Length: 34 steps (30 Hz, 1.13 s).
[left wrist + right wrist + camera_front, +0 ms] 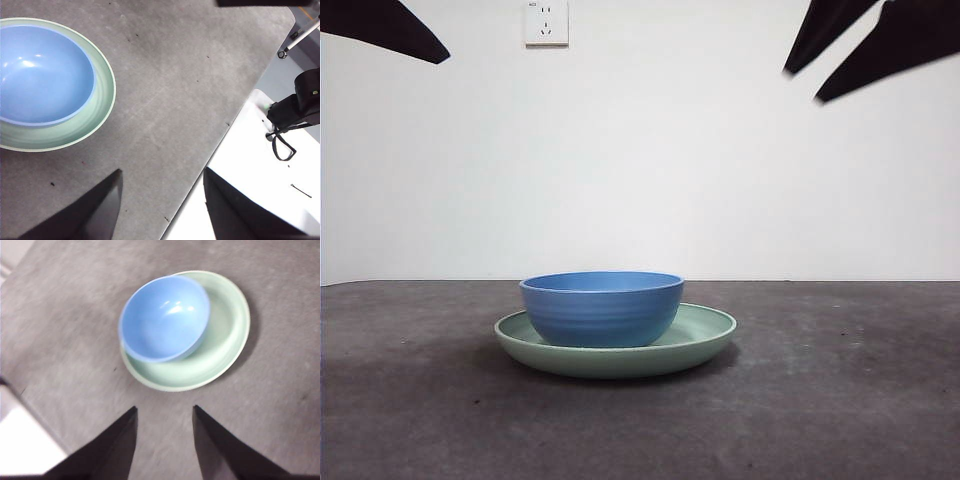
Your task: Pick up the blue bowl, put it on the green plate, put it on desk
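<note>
Blue and glossy, the round ribbed bowl sits upright inside the wide, shallow, pale mint-green glossy plate, and we see it set off-centre: in the front view the bowl lies toward the plate's 9 o'clock side, leaving a broad bare crescent of plate toward 3 o'clock. The plate in turn rests flat on the large dark grey-brown matte desk, roughly at the middle of the visible surface. We note that the bowl is empty in both wrist views, and the plate rim shows around it. The left gripper hangs above the desk, well apart from the dishes, with its two black jaws spread and nothing between them. The right gripper likewise hangs above the desk near the plate, jaws apart and holding nothing. In the front view we see only black tips at the top corners, at about 10 and 2 o'clock. A white wall socket sits at about 11 o'clock on the white wall.
</note>
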Tool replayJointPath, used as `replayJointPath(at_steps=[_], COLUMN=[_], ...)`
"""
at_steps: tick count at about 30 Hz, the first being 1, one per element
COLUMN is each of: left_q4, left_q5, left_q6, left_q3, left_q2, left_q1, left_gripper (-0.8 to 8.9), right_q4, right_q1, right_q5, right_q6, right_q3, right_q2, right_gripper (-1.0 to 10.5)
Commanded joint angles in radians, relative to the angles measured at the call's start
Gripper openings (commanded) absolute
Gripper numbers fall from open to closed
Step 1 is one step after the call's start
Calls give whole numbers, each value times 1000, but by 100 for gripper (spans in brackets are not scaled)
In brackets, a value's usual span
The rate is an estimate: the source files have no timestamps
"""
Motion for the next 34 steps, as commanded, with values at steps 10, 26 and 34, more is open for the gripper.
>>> replayJointPath(at_steps=[10,26,34], left_q4=[4,4,5], left_q5=[7,7,7], left_q6=[11,11,12], left_q3=[10,10,10], left_q2=[4,4,4], left_q1=[-5,-5,-5], left_gripper=[262,238,10], right_q4=[-223,-222,-221], right_q1=[108,135,135], right_q5=[-3,-3,-2], right_q6=[-26,-27,-41], right_q3=[18,18,18], right_q2=[-188,-195,-195], right_gripper=[175,171,9])
